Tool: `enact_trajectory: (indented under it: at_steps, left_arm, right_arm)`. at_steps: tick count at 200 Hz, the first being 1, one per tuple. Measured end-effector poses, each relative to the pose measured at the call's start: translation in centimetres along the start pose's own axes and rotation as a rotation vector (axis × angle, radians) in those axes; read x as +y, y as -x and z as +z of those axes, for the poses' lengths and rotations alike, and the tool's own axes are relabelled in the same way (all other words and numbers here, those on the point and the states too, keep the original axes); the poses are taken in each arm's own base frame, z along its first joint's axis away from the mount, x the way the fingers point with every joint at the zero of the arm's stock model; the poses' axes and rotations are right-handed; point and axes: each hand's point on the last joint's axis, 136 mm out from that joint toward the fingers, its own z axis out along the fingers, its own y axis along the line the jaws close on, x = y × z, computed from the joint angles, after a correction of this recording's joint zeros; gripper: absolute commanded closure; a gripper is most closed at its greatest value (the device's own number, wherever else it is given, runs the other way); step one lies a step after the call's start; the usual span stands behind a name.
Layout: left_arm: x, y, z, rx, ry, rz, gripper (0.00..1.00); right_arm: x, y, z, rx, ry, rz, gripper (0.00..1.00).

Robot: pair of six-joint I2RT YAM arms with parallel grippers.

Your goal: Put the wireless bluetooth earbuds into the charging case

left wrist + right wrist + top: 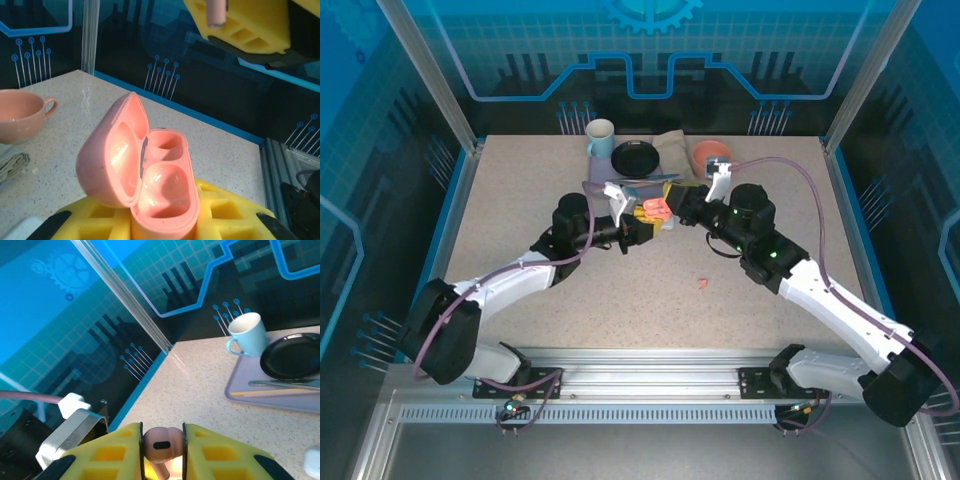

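A salmon-pink charging case (160, 195) stands upright between the yellow fingers of my left gripper (165, 227), which is shut on its base. Its lid hangs open to the left and both wells are empty. My right gripper (162, 440) is shut on a salmon-pink earbud (160, 445), stem pointing down between the pads. In the left wrist view that gripper (240, 25) hovers above and beyond the case, the earbud stem (216, 12) poking out. From above, the two grippers (645, 225) (678, 200) meet at the case (657, 210) over the table's middle. Another pink earbud (703, 283) lies on the table.
At the back stand a light blue mug (600, 138), a black plate (635, 157) on a grey tray (250, 385) with cutlery, and a salmon mug (710, 155). A small white object (312, 462) lies on the table near the tray.
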Motion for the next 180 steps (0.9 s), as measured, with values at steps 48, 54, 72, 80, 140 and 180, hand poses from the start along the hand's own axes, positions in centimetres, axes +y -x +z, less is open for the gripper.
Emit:
enact_trajectory:
  at_steps: [48,54,72,80,140,180]
  left_arm:
    - [0.3,1.9,0.8,-0.054,0.009,0.013,1.00]
    - [0.3,2.1,0.9,-0.060,0.008,0.017,1.00]
    - [0.2,2.8,0.9,-0.076,0.006,0.025,1.00]
    - [0.1,3.1,0.9,-0.081,0.005,0.028,1.00]
    - [-0.1,4.1,1.0,-0.096,0.000,0.037,1.00]
    - [-0.3,4.0,1.1,-0.094,-0.006,0.036,1.00]
  right_arm:
    - [1.2,0.4,-0.3,-0.048,0.073,-0.008,0.77]
    - [1.3,0.3,-0.3,-0.048,0.077,-0.009,0.77]
    - [1.6,-0.1,-0.3,-0.047,0.089,-0.010,0.78]
    - [1.8,-0.1,-0.3,-0.048,0.095,-0.011,0.78]
    - [2.2,-0.5,0.5,-0.052,0.115,-0.031,0.80]
    - [1.8,-1.1,1.1,-0.038,0.105,-0.030,0.81]
